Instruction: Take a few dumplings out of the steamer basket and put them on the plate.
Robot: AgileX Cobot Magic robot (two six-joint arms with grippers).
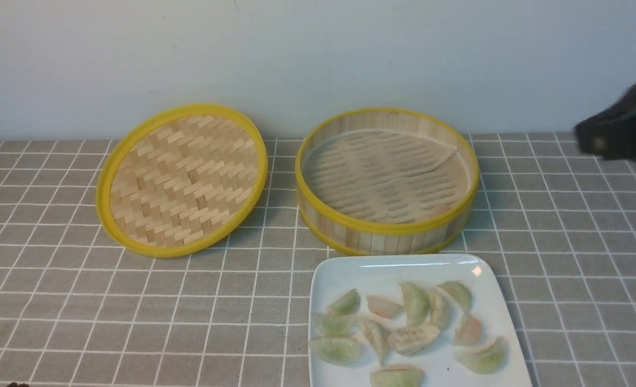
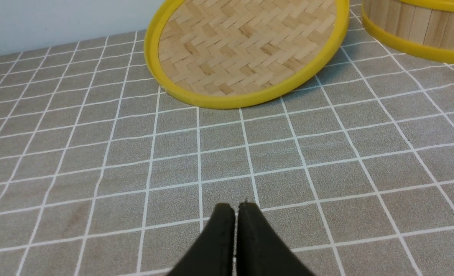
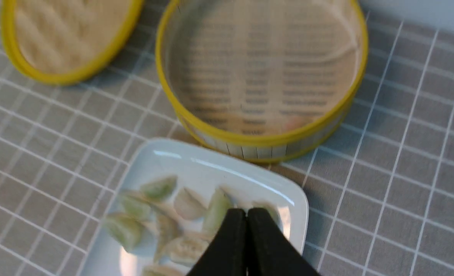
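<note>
The dumplings (image 1: 412,338) were found scattered on the plate (image 1: 345,274), just before the steamer basket (image 1: 388,227), long axes turned every way. The left gripper (image 2: 236,209) and right gripper (image 3: 247,214) were pressed closed, nothing held.

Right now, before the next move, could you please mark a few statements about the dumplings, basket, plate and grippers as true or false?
1. Several dumplings lie on the plate. True.
2. The right gripper holds a dumpling. False: its jaws are shut on nothing.
3. The woven lid covers the steamer basket. False: it rests off the basket, on the table to the robot's left of it.
4. The left gripper is shut, over the checked tablecloth. True.
5. The plate lies beyond the basket. False: it lies nearer the robot than the basket.
</note>
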